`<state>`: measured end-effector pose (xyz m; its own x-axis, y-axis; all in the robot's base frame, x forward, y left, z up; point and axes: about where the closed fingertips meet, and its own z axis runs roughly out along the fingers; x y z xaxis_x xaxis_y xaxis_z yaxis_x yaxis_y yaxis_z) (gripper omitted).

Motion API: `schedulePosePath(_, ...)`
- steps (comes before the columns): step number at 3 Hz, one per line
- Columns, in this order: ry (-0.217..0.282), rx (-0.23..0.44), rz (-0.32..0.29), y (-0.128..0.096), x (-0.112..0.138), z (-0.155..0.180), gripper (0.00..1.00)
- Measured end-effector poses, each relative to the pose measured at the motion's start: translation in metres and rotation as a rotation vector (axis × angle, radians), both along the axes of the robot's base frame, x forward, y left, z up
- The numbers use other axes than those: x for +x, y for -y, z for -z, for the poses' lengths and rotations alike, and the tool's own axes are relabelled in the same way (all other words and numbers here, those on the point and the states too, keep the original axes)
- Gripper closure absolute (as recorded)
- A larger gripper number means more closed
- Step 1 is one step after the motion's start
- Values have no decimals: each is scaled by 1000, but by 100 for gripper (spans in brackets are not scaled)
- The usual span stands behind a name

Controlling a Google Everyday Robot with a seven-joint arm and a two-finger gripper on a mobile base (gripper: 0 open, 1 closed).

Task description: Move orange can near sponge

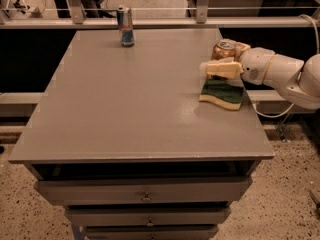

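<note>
The orange can (225, 49), tan with a silver top, stands upright at the table's right edge, between the open tan fingers (221, 68) of my gripper (219, 58). The gripper reaches in from the right on a white arm and is open around the can. The sponge (222, 92), dark green on top with a pale yellow base, lies flat just in front of and below the can, close to the near finger. The can's lower part is hidden behind that finger.
A slim blue-and-silver can (125, 26) stands at the far edge of the grey table (125, 104). Drawers sit under the tabletop at the front. A rail and posts run behind the table. A cable hangs off the right side.
</note>
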<state>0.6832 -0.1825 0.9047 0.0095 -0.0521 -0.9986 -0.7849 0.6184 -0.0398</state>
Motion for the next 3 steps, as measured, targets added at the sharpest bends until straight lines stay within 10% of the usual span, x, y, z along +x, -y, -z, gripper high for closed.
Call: schedulePosePath(3,88,-102,-1,14,-67,-69,0)
